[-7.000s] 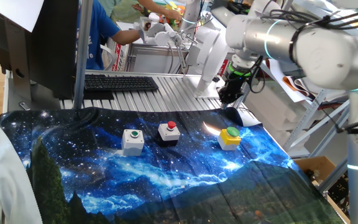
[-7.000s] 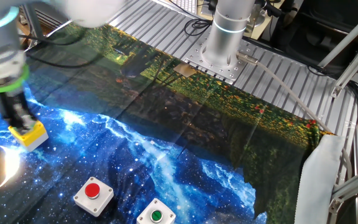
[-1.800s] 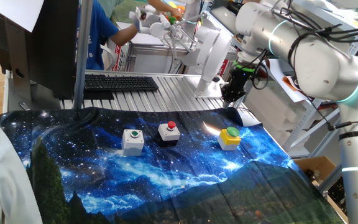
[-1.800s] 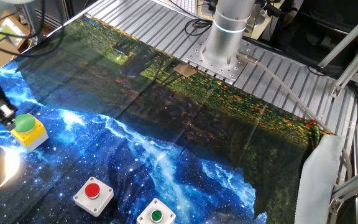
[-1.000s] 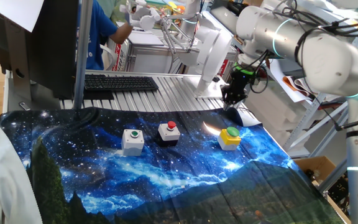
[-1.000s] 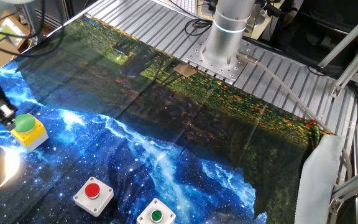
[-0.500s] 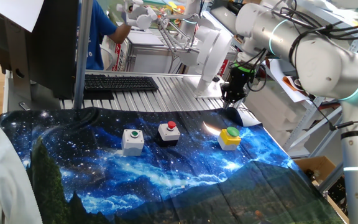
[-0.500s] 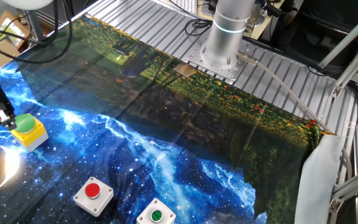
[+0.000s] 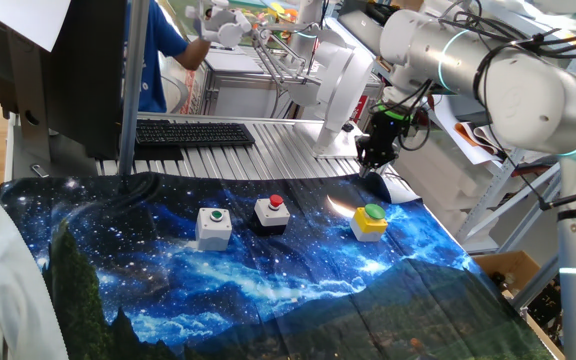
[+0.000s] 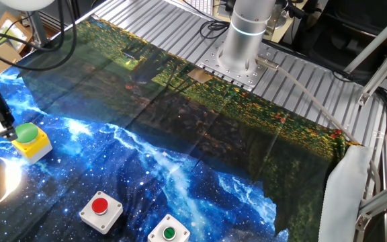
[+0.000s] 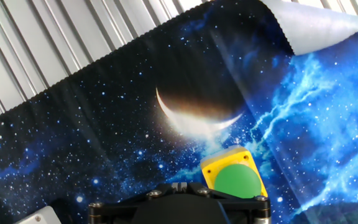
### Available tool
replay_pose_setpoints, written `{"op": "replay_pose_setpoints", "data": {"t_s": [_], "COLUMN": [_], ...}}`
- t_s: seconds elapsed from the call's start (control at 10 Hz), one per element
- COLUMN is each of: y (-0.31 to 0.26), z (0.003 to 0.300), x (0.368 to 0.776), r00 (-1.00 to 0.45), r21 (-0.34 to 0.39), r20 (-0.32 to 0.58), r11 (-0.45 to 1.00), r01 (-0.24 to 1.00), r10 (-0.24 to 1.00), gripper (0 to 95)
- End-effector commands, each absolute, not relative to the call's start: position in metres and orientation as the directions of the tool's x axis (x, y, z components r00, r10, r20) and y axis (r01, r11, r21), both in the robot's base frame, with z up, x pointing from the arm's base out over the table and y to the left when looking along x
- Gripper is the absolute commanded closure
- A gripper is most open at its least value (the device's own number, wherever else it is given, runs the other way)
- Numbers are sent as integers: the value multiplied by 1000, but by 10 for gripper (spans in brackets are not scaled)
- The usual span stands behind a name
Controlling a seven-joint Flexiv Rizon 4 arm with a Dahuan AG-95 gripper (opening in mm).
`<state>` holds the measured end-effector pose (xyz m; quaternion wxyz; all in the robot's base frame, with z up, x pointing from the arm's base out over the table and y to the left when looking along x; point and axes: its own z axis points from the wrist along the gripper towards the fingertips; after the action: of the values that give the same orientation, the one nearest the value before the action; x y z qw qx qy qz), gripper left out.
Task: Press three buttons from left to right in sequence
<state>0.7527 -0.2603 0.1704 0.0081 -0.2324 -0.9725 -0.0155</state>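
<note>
Three buttons stand in a row on the starry cloth: a grey-white box with a green cap [image 9: 214, 226] on the left, a black-and-white box with a red cap [image 9: 272, 212] in the middle, a yellow box with a green cap [image 9: 370, 221] on the right. My gripper [image 9: 370, 168] hangs above and just behind the yellow box, clear of its cap. In the other fixed view the gripper [image 10: 3, 129] sits beside the yellow box [image 10: 32, 142]. In the hand view the fingertips [image 11: 180, 186] touch each other, shut on nothing, with the yellow box [image 11: 235, 178] just to their right.
A black keyboard [image 9: 193, 132] lies on the ribbed metal table behind the cloth, beside a dark monitor [image 9: 68, 70]. A person in blue [image 9: 163, 55] works at the back. The arm's base [image 10: 242, 47] stands on the table. The cloth's corner [image 11: 319, 25] is folded over.
Seven seconds ago the gripper stood low over the yellow box, hiding its cap; it now hangs clear of it. Over the last second it has hardly moved.
</note>
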Motion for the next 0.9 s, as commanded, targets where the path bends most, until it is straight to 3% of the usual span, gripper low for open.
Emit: {"op": "replay_pose_setpoints", "data": {"t_s": [0.1,0.9], "y": [-261,-275], "z": [171,177], "x": [756,751], "r00": [-892,-927], "r21": [28,22], "r20": [30,45], "r11": [892,928], "r01": [452,372], "r10": [451,371], "gripper": [950,950]}}
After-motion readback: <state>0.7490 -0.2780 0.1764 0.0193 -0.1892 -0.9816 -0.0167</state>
